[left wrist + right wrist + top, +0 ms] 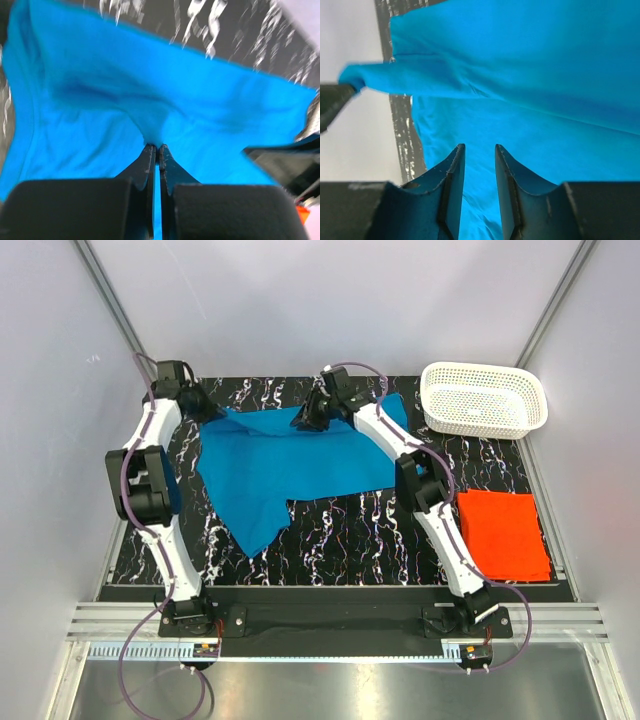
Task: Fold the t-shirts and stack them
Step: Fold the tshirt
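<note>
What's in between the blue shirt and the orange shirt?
In the top view, the right arm crosses between the blue shirt and the folded orange shirt, above bare black marbled table. Nothing else lies there.

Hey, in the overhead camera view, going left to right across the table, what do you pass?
Left arm's elbow → blue t-shirt, spread out → orange-red t-shirt, folded. The white basket overlaps the orange-red one sideways, so I leave it out.

The mat (350, 540) lies open front and centre; blue shirt (290, 465) fills the back; basket (485, 400) and red shirt (503, 533) block the right.
</note>
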Available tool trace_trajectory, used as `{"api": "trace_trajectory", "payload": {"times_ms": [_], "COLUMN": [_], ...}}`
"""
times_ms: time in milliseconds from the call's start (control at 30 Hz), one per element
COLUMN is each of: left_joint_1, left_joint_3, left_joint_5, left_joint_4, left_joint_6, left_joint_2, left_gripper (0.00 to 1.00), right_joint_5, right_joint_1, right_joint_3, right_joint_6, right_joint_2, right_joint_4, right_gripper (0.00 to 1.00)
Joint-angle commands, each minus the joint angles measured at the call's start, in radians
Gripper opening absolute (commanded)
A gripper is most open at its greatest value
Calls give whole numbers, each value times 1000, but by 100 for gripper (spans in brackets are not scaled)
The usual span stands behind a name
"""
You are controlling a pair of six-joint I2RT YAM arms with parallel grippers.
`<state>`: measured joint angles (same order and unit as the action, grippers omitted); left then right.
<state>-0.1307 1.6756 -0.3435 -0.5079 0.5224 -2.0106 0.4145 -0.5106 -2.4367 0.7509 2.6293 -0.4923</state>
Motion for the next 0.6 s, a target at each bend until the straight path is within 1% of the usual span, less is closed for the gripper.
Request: {"api": "trace_trajectory", "payload": {"times_ms": [0, 67, 133, 200, 233, 367, 467, 567], "left_joint_1": [-20, -29, -30, -32, -32, -32, -32, -32], "left_joint_3": [107, 136, 145, 145, 144, 139, 150, 173], "left_joint_5": [-43, -51, -61, -66, -66, -72, -72, -86], "left_joint_4": [32, 35, 42, 48, 52, 65, 74, 80], "left_joint_6": [36, 44, 53, 56, 62, 73, 73, 76], "left_joint_2": [-56, -94, -118, -129, -131, -129, -138, -161], "left_gripper": [0, 0, 0, 0, 0, 0, 0, 0], "right_joint_5": [46, 46, 47, 50, 44, 23, 0, -34], "right_joint_1": [-37, -52, -62, -72, -75, -94, -114, -132], "right_joint_3": [-50, -51, -39, -10, -10, -80, -157, -151], "right_joint_6": [57, 79, 103, 166, 186, 249, 255, 255], "right_joint_2": [24, 43, 60, 72, 93, 172, 221, 232], "right_joint_4": [101, 130, 208, 324, 349, 403, 409, 423], "right_gripper": [36, 35, 35, 35, 35, 36, 34, 31]}}
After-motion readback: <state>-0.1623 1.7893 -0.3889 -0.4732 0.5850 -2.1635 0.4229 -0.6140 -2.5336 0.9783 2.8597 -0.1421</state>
